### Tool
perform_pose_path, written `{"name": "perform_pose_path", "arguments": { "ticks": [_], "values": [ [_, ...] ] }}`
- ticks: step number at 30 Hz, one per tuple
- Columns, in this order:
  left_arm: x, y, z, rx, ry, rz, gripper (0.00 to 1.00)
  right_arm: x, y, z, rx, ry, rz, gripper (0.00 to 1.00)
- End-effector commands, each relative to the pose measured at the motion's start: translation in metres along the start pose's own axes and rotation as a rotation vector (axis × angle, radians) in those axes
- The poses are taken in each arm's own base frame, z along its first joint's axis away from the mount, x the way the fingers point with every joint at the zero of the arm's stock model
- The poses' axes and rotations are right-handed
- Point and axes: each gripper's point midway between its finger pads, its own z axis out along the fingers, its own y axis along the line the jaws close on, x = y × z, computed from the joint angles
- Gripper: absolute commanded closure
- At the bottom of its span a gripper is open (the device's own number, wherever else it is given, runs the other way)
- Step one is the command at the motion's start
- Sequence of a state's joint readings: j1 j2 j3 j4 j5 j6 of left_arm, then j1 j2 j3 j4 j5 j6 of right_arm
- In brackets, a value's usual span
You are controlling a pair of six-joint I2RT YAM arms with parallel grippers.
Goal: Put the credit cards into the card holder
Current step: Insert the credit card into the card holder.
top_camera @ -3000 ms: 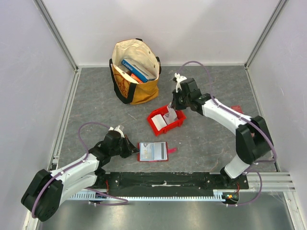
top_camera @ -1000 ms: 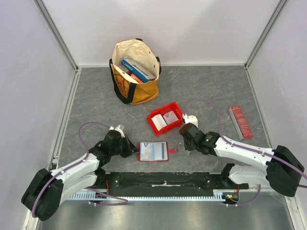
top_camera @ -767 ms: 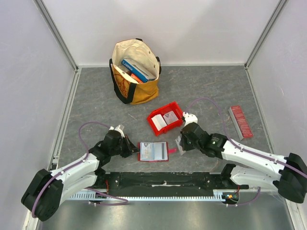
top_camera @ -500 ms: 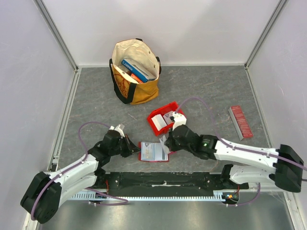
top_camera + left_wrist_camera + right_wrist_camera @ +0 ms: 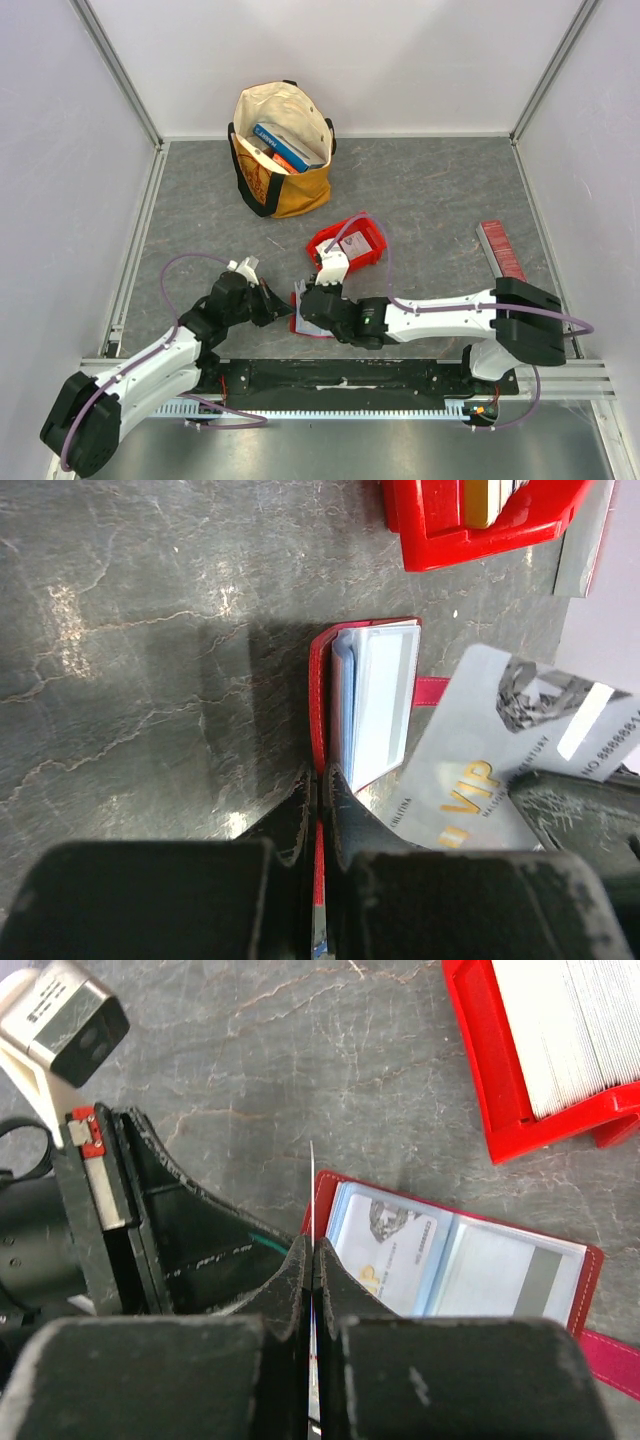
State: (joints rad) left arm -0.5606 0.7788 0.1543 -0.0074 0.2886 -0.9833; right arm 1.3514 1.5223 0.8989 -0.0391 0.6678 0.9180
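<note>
The card holder (image 5: 470, 1265) lies open on the grey table (image 5: 430, 190), just in front of the red bin (image 5: 478, 1060), its clear pockets facing up and one printed card (image 5: 395, 1245) showing in a pocket. The left hand (image 5: 318, 780) is clamped on the holder's outer edge, fingers pressed together on the red cover. The right hand (image 5: 312, 1250) is pinched tight on a credit card (image 5: 480, 770), silver with gold VIP lettering, held low over the holder. More credit cards (image 5: 570, 1030) stand packed on edge in the bin. Farther back stands a yellow tote bag (image 5: 290, 195) with books (image 5: 285, 140) inside, and a ridged red strip (image 5: 503, 252) lies off to the right.
</note>
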Motion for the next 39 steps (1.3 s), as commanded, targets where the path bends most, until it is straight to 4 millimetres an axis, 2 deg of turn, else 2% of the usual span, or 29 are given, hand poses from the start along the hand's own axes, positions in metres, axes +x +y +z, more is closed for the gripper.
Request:
{"name": "perform_pose_path", "arguments": {
  "ticks": [1, 11, 29, 39],
  "values": [
    [0.0, -0.007, -0.003, 0.022, 0.003, -0.028, 0.98, -0.03, 0.016, 0.009, 0.031, -0.151, 0.095, 1.0],
    [0.001, -0.007, -0.004, 0.024, 0.0, -0.029, 0.98, -0.011, 0.012, 0.021, 0.067, -0.118, 0.055, 1.0],
    [0.0, -0.004, -0.004, 0.012, -0.011, -0.032, 0.98, 0.001, -0.004, 0.013, 0.157, -0.096, -0.057, 1.0],
    [0.001, -0.002, -0.004, 0.01, -0.008, -0.034, 0.98, -0.02, 0.023, 0.009, 0.061, -0.115, 0.026, 1.0]
  ]
}}
